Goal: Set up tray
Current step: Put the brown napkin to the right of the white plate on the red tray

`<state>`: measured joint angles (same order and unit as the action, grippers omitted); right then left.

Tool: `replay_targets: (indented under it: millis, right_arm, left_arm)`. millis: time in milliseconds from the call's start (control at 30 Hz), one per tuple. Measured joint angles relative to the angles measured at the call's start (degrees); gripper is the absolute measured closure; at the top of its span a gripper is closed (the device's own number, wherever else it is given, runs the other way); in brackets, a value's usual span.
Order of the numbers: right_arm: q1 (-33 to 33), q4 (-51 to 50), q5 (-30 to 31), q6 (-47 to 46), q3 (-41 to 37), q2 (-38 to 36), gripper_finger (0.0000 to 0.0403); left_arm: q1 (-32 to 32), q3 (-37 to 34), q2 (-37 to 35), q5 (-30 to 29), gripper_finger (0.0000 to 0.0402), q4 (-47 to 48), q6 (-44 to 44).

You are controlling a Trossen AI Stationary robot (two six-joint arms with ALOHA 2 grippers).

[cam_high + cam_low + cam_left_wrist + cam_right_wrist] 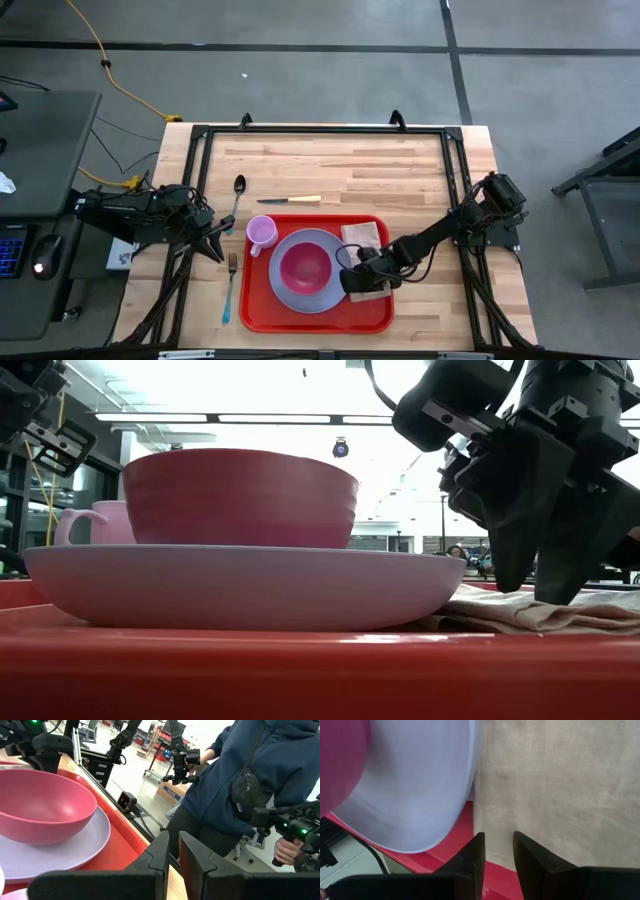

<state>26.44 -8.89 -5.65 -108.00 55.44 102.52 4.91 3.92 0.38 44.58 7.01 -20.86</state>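
The red tray (258, 300) lies at the table's near middle. On it a lavender plate (290, 290) carries a pink bowl (305, 266). A pink mug (262, 233) stands at the tray's far left corner. A tan napkin (362, 237) lies flat on the tray right of the plate. My right gripper (540, 588) points down over the napkin (555, 785), its fingers a little apart, at the napkin's edge beside the plate (420, 785). My left gripper (228, 238) is slightly open and empty just left of the tray, near the mug. My right gripper comes from above with its fingertips (565, 592) down at the napkin's edge (485, 810) next to the plate. I cannot tell whether they touch it. The napkin lies flat on the tray, with no fold raised between the fingers.
A spoon (238, 195) and a knife (290, 200) lie on the bare wood beyond the tray, and a fork (230, 285) lies left of it. A person in a dark blue top (250, 785) stands beyond the table's edge. There is free wood on the table's far half and right side.
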Motion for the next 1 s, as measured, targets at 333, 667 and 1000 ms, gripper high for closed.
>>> replay_targets:
  millis: [333, 667, 1000]
  right_arm:
    - [0.0, -0.2, -1.6, 0.0, 0.0, -1.9, 0.0325]
    - [0.0, -5.0, -0.7, 0.0, 0.0, -6.4, 0.0325]
    - [-0.7, -10.1, 1.2, 1.9, 0.0, -6.6, 0.0325]
  left_arm:
    - [0.0, 0.0, 0.0, 0.0, 0.0328, 0.0, 0.0]
    - [0.0, 0.0, 0.0, 0.0, 0.0328, 0.0, 0.0]
    - [0.0, 0.0, 0.0, 0.0, 0.0328, 0.0, -0.4]
